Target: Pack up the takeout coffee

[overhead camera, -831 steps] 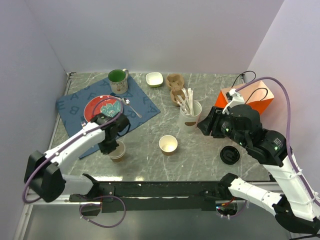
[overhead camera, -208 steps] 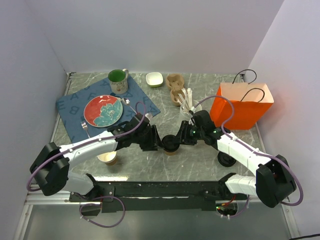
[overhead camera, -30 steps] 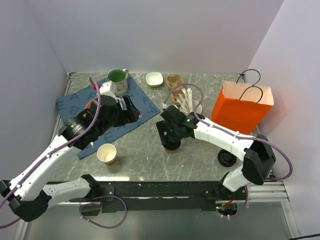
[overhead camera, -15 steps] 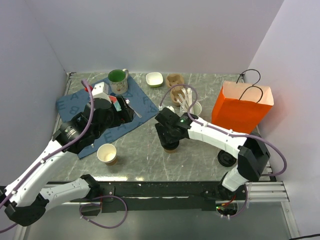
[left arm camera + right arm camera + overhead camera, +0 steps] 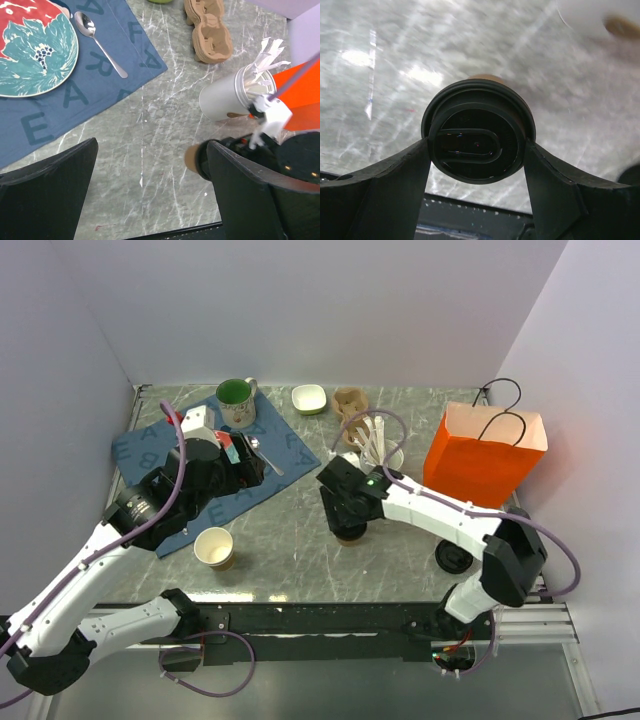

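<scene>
The takeout coffee is standing mid-table. Left of it a lidless cup is standing. Behind-left, a placemat is lying, a mug sitting on its far corner. Just behind-right a utensil cup is standing, with a bag farther right and a loose lid lying right.

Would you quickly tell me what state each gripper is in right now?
Left gripper: open, holding nothing.
Right gripper: closed on the lidded coffee cup, a finger against each side of the lid.
</scene>
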Available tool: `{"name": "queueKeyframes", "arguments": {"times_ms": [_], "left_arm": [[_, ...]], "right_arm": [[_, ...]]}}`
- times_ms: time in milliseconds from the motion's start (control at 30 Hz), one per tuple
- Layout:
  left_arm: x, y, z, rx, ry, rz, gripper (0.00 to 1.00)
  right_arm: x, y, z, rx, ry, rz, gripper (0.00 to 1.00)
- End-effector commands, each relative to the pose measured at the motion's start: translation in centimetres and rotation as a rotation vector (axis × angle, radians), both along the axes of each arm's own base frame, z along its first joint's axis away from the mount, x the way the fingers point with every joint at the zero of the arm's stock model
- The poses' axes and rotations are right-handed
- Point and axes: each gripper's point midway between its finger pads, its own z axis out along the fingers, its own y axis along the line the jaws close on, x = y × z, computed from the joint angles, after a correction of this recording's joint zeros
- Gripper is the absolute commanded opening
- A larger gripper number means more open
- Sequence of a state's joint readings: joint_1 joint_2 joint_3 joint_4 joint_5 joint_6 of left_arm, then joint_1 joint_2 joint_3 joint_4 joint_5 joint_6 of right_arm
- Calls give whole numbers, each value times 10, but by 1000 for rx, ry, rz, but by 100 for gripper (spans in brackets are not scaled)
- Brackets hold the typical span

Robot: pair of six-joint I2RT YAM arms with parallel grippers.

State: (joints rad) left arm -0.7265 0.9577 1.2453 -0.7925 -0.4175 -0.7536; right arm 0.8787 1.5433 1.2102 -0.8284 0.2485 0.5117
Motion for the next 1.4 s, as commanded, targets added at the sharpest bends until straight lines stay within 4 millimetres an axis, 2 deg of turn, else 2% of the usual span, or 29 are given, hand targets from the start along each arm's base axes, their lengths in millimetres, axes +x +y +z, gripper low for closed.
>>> {"name": "queueKeyframes", "arguments": {"times_ms": [0, 133, 300, 400, 633, 833, 1000, 1300, 1367], "left_arm": [[4, 4, 7, 12, -41, 8, 97], [8, -1, 8, 17, -46, -5, 97], [12, -7, 10, 14, -54, -24, 97], [12, -9, 8, 16, -44, -30, 97], [11, -8, 4, 16, -31, -28, 97], [12, -9, 2, 24, -24, -25, 97], [13, -10, 4, 18, -27, -21, 97], [13, -11, 6, 12, -30, -27, 97], [12, -10, 5, 16, -28, -29, 97]], "right_arm": [[-20, -40, 2, -50, 22, -104, 69], [-30, -66, -1, -82, 34, -193, 69], [-28, -90, 4, -51, 0, -315, 69], [-28, -103, 1, -32, -3, -371, 69], [-44, -113, -33, -8, 54, -439, 69], [-55, -125, -48, -56, 73, -473, 70], [-51, -135, -42, -79, 46, -516, 73], [-29, -168, -18, -71, -67, -645, 75], [-26, -170, -17, -62, -74, -651, 78]]}}
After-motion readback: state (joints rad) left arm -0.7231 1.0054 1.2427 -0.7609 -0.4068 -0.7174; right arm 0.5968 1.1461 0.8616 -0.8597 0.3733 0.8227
